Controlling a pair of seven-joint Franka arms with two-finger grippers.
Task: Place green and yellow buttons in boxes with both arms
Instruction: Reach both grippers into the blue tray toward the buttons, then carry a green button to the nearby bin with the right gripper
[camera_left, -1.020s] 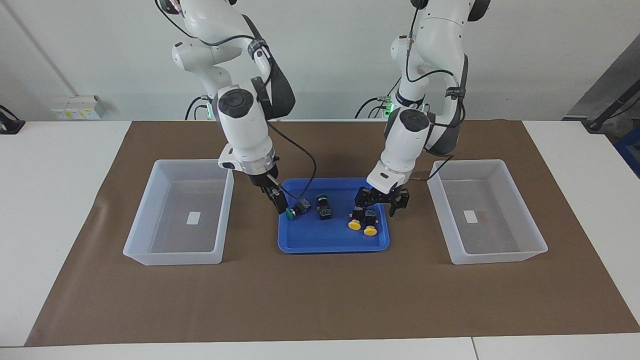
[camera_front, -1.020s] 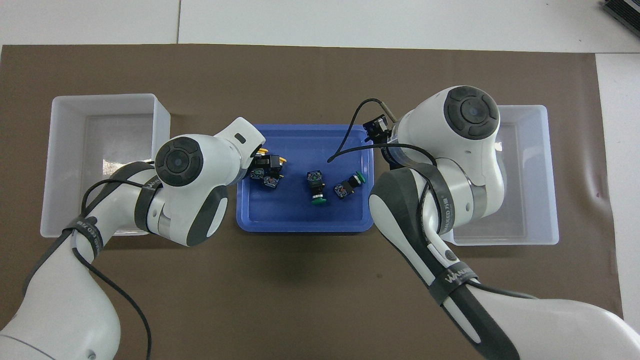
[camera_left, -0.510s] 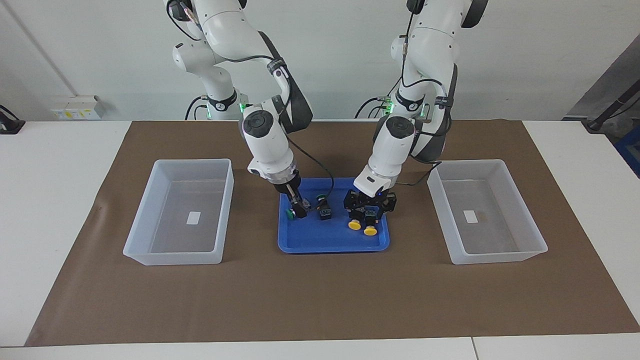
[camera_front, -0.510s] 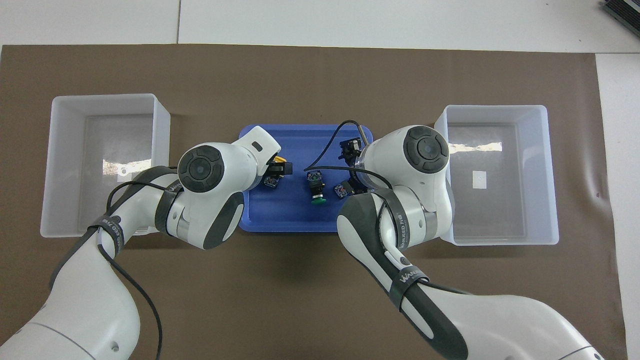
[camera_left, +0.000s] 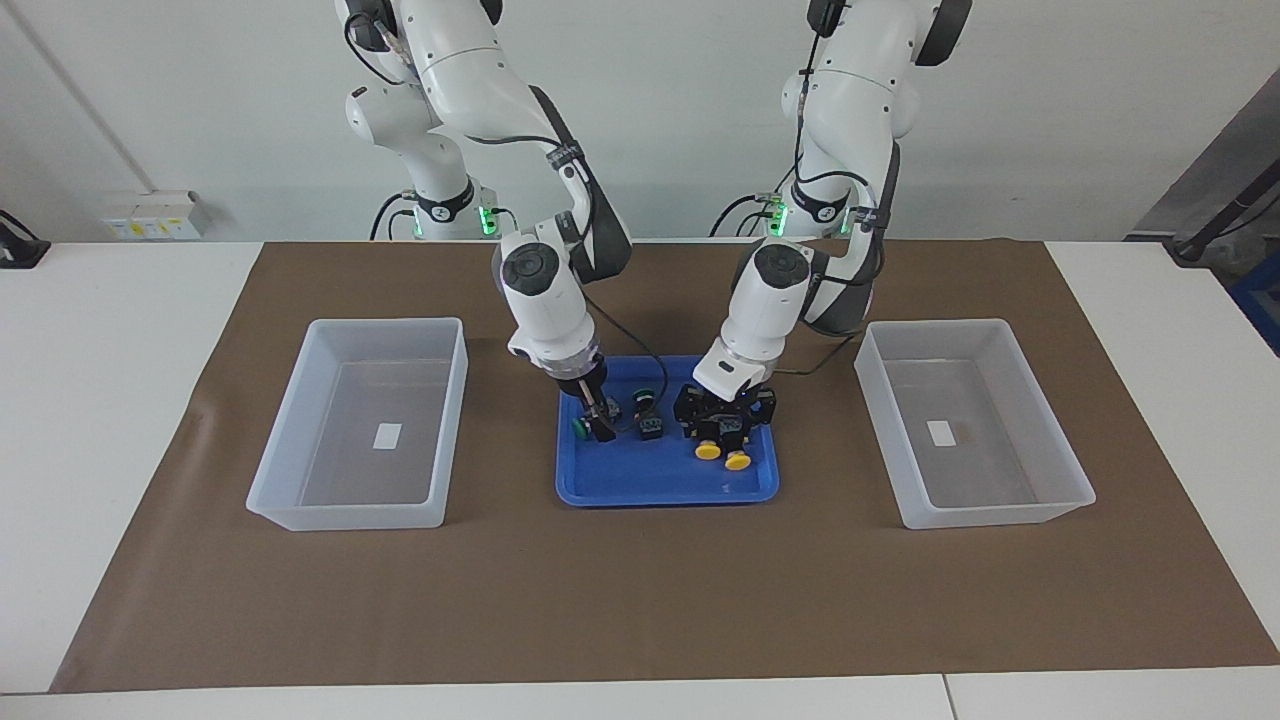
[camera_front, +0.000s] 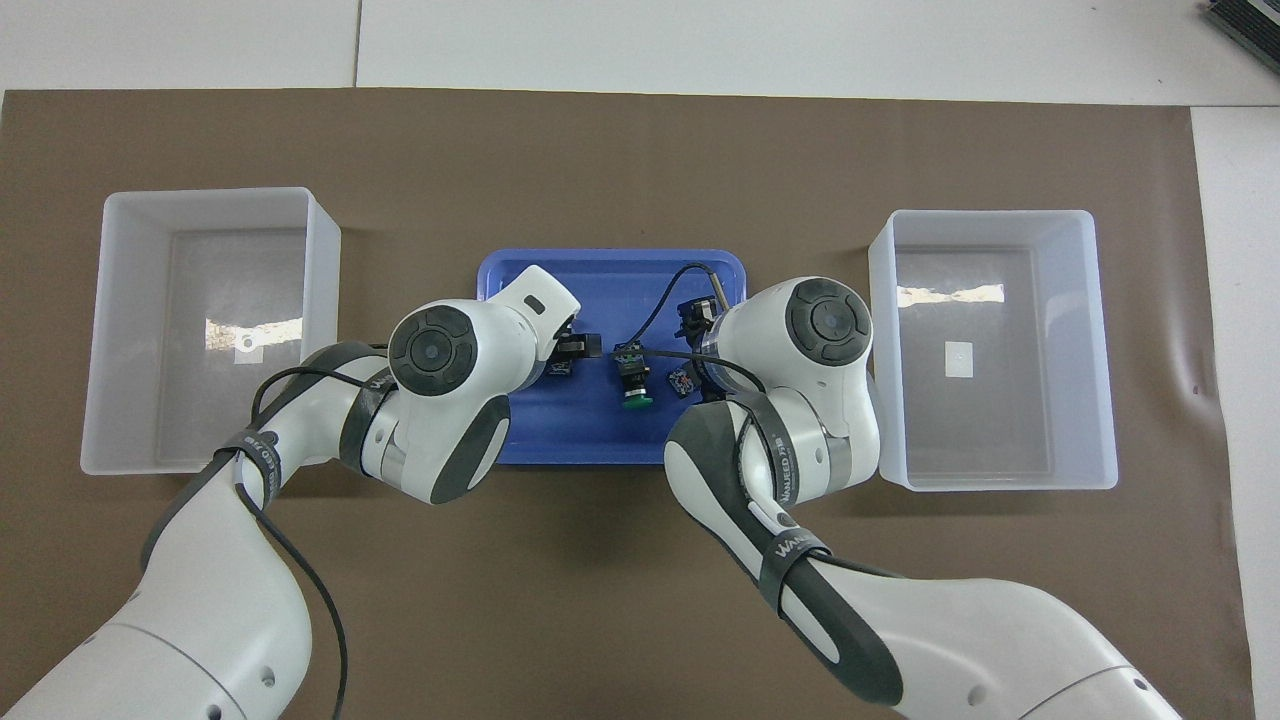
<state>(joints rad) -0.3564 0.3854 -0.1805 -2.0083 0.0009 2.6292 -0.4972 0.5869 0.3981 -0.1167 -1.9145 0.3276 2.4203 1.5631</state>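
Observation:
Two yellow buttons (camera_left: 707, 450) (camera_left: 739, 460) lie side by side in the blue tray (camera_left: 650, 478), toward the left arm's end. My left gripper (camera_left: 727, 425) is open and low over them, with its fingers astride their black bodies. A green button (camera_left: 580, 429) lies at the tray's other end, and my right gripper (camera_left: 601, 425) is down right beside it. A second green button (camera_left: 648, 418) (camera_front: 635, 385) lies in the tray's middle. Both boxes (camera_left: 345, 515) (camera_left: 990, 512) hold only their labels. In the overhead view the left arm's wrist hides the yellow buttons.
The tray (camera_front: 600, 272) sits midway between the two boxes (camera_front: 320, 250) (camera_front: 985, 216) on a brown mat. The two wrists stand close together over the tray, with a black cable looping between them.
Both grippers came in from the tray's ends and dropped lower. The left one sank onto the yellow buttons and the right one onto the green button at the tray's end. No button has moved.

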